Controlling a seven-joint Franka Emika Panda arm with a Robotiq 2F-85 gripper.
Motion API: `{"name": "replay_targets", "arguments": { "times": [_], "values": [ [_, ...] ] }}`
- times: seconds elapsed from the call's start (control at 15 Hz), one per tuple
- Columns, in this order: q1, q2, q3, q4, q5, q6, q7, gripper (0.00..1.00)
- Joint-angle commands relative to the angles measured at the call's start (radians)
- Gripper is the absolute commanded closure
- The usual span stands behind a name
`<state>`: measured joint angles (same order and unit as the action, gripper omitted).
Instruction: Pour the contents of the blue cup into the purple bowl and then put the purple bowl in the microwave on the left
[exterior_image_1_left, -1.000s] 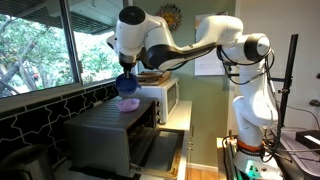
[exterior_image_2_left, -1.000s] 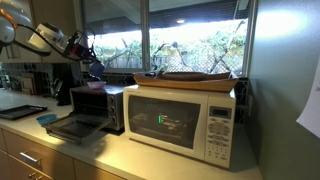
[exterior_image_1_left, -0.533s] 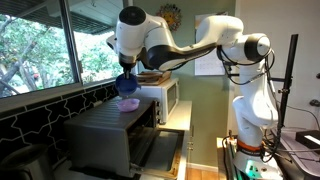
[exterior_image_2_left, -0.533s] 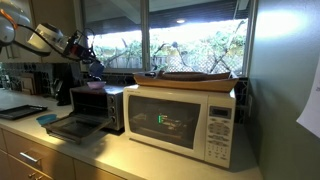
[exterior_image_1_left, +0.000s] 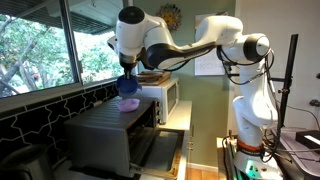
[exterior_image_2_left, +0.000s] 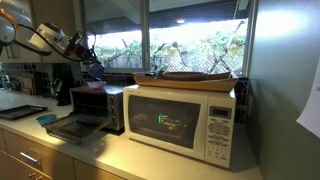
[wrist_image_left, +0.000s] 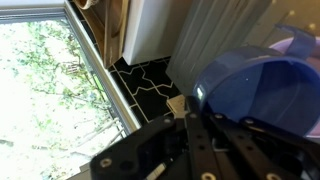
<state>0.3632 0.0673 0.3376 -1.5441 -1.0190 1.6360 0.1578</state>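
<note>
One blue cup (wrist_image_left: 252, 95) sat clamped tight in our gripper (exterior_image_1_left: 126, 80) at the upper left of the frame, just above the purple bowl (exterior_image_1_left: 129, 102) resting atop the dark-grey oven, presumably so its contents would land inside the bowl.

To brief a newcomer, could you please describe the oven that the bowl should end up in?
Look along the counter below the window: two ovens stand side by side. Yours is the dark-grey oven with its front door dropped open, unlike the white microwave, whose door is shut.
</note>
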Motion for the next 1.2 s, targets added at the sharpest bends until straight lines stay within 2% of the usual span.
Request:
{"name": "replay_targets", "arguments": {
  "times": [0.0, 0.53, 0.93, 1.13],
  "values": [
    [-0.015, -0.015, -0.011, 0.005, 0.095, 0.008, -0.016, 0.99],
    [-0.049, 0.0, -0.052, 0.055, 0.234, -0.015, 0.035, 0.99],
    [-0.123, -0.023, -0.122, 0.065, 0.457, 0.004, 0.072, 0.99],
    [-0.161, -0.051, -0.161, 0.058, 0.53, 0.027, 0.083, 0.99]
  ]
}}
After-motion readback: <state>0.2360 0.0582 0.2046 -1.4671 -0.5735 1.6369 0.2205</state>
